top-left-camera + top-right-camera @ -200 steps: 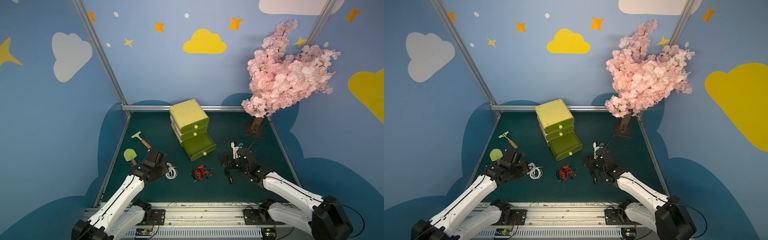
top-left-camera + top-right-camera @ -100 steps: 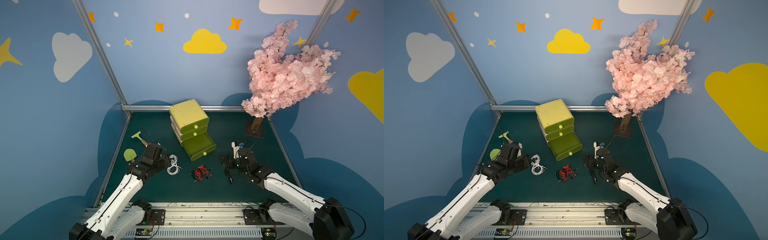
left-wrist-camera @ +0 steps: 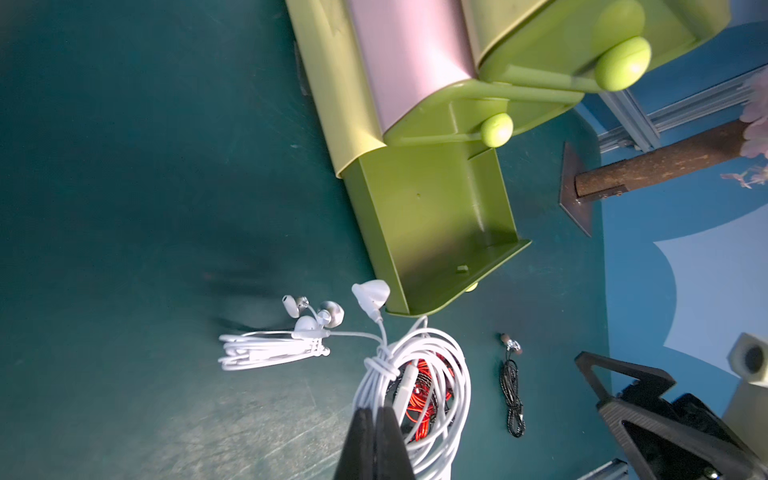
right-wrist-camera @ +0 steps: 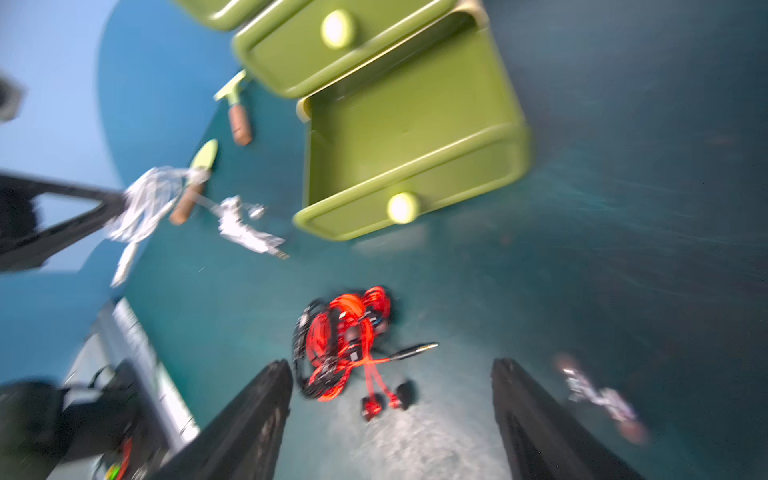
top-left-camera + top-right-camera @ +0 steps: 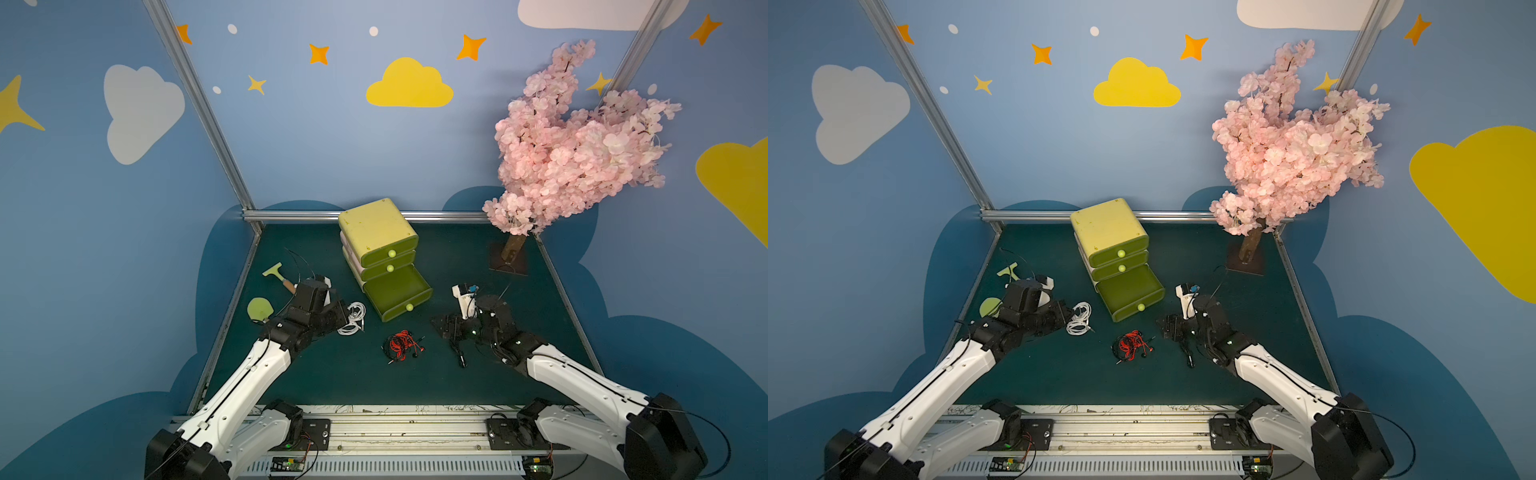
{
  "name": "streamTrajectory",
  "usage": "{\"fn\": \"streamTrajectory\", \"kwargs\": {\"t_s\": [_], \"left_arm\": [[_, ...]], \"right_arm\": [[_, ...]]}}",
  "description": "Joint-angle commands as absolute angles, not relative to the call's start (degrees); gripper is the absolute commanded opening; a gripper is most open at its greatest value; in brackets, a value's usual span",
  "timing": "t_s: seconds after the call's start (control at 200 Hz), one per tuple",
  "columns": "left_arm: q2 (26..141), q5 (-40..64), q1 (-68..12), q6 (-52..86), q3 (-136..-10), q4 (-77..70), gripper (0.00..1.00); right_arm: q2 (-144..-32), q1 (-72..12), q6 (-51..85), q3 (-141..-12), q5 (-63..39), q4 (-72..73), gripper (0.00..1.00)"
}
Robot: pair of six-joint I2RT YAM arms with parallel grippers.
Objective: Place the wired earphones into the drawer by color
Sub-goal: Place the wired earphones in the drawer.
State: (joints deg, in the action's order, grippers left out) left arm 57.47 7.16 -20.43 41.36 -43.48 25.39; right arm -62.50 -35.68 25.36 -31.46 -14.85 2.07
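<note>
White cable hangs from the left gripper, whose jaws are pinched tight on the coil; a second white bundle lies on the mat beside it. A second ago that arm sat lower and nearer the rail with the white earphones on the mat next to it; it has since swung forward toward the open bottom drawer, and the coil now sits just off the drawer's left corner. The right gripper has barely moved: it hovers low with jaws spread wide, holding nothing, and the red-and-black earphones lie on the mat just ahead of its fingers. The black earphones lie well to the right of the red ones, beside the right arm. Two green toy tools rest behind the left arm, partly hidden by it. A pink tree stands in the far right corner.
</note>
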Motion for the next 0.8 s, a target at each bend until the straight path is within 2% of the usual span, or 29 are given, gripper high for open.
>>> {"fn": "streamTrajectory", "kwargs": {"t_s": [0.0,0.15,0.3,0.596,0.791], "left_arm": [[57.48,10.81,-20.58,41.87,-43.46,21.30,0.03],[56.56,11.70,-20.62,42.23,-42.33,20.16,0.03],[55.36,11.79,-20.57,42.32,-41.48,20.08,0.03],[54.70,12.97,-20.64,41.54,-41.48,16.93,0.04],[57.41,13.95,-20.72,42.25,-42.05,13.22,0.03]], "right_arm": [[-64.74,-36.49,20.86,-34.59,-27.61,4.80,0.79],[-67.70,-38.23,20.34,-35.39,-33.93,7.47,0.79],[-70.72,-39.87,21.31,-36.21,-35.34,9.97,0.76],[-69.74,-40.43,22.40,-36.12,-30.68,10.50,0.77],[-66.29,-40.31,23.09,-35.18,-23.83,8.98,0.81]]}}
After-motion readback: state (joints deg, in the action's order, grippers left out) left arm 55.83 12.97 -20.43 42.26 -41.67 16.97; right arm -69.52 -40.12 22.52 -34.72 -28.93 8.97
